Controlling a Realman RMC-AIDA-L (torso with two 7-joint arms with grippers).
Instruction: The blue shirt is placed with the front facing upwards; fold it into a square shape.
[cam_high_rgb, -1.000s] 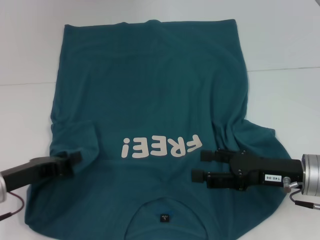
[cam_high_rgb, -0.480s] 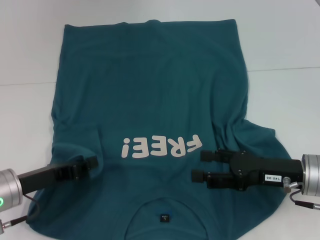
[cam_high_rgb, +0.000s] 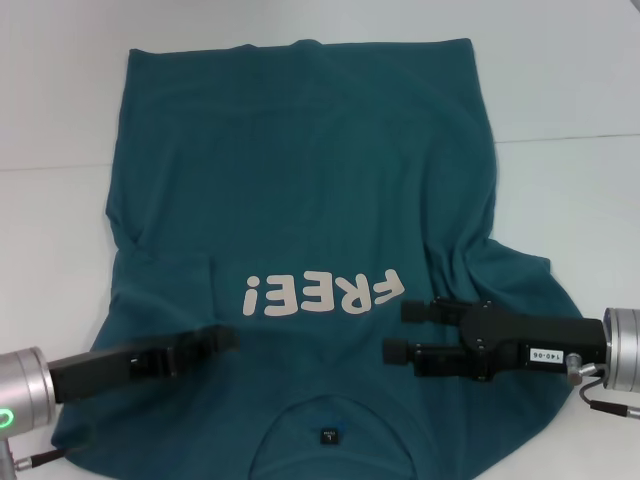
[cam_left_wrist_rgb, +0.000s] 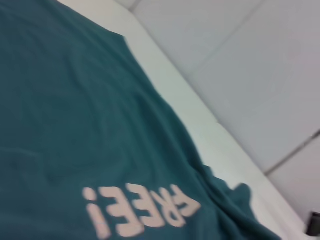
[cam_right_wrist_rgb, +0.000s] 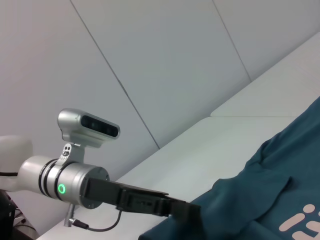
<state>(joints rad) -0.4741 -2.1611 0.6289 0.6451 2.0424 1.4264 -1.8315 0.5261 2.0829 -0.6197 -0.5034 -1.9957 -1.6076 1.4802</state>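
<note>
1. The blue shirt (cam_high_rgb: 310, 230) lies spread front-up on the white surface (cam_high_rgb: 570, 200), its collar at 6 o'clock in the head view and its hem at 12 o'clock.
2. The pale "FREE!" lettering (cam_high_rgb: 322, 293) reads upside down in the head view, just past the centre toward 6 o'clock; the small dark label (cam_high_rgb: 327, 435) sits inside the collar below it.
3. The sleeve on the 8 o'clock side is folded inward over the body, with a crease running beside the lettering; the sleeve at 4 o'clock lies bunched and wrinkled outward.
4. The left gripper (cam_high_rgb: 222, 340) reaches in from 8 o'clock, low over the shirt, its tip just beside the "!" end of the lettering. Its fingers are nearly closed, just starting to open; whether they hold any cloth cannot be told from these views.
5. The right gripper (cam_high_rgb: 398, 331) reaches in from 4 o'clock, level over the shirt, its tip just below the "F" end of the lettering.
6. Its two black fingers (cam_high_rgb: 420, 311) stand apart, released, with nothing between them.
7. The left wrist view shows the shirt (cam_left_wrist_rgb: 75, 125), the lettering (cam_left_wrist_rgb: 140, 210) and the white surface (cam_left_wrist_rgb: 200, 125) beyond the shirt's edge.
8. The right wrist view shows the left gripper (cam_right_wrist_rgb: 185, 214) stretched over the shirt (cam_right_wrist_rgb: 270, 195), with a panelled wall (cam_right_wrist_rgb: 150, 55) behind.
</note>
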